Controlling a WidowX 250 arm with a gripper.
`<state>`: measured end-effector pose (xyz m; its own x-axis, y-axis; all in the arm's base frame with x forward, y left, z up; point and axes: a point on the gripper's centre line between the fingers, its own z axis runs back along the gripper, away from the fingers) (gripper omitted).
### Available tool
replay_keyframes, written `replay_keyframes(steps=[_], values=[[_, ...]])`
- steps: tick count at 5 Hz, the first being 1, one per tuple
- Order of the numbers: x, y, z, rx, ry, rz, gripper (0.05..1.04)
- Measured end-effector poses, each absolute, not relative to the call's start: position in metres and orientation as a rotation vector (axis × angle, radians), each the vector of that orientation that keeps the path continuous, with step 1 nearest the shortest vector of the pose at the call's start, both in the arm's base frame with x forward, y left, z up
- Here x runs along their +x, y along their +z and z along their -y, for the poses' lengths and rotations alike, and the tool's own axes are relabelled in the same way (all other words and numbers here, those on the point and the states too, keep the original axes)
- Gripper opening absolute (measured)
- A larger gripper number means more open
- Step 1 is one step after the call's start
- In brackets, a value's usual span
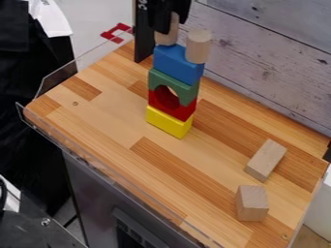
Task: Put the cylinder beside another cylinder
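Atop the blue block (176,65), we see the gripper (169,23) pinching one cylinder (167,36) upright, just beside a second cylinder (198,47).

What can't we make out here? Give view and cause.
- Top of the cylinder at the gripper: camera view, behind the gripper.
- Whether it is gripped: camera view, the gripper's own body blocks this.
- Arm above: camera view, cut off by the top edge.
- Back of the block stack: camera view, behind its near faces.
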<state>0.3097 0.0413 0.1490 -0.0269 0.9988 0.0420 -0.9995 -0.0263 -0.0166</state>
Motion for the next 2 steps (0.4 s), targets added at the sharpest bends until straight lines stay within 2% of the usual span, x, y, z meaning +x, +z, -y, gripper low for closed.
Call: replay_keyframes(steps=[1,2], values=[[0.3101,0.1491,-0.0343,0.031,1.576,0.051,0.521],[0.3105,0.1491,-0.0279,0.032,1.565,0.051,0.57]])
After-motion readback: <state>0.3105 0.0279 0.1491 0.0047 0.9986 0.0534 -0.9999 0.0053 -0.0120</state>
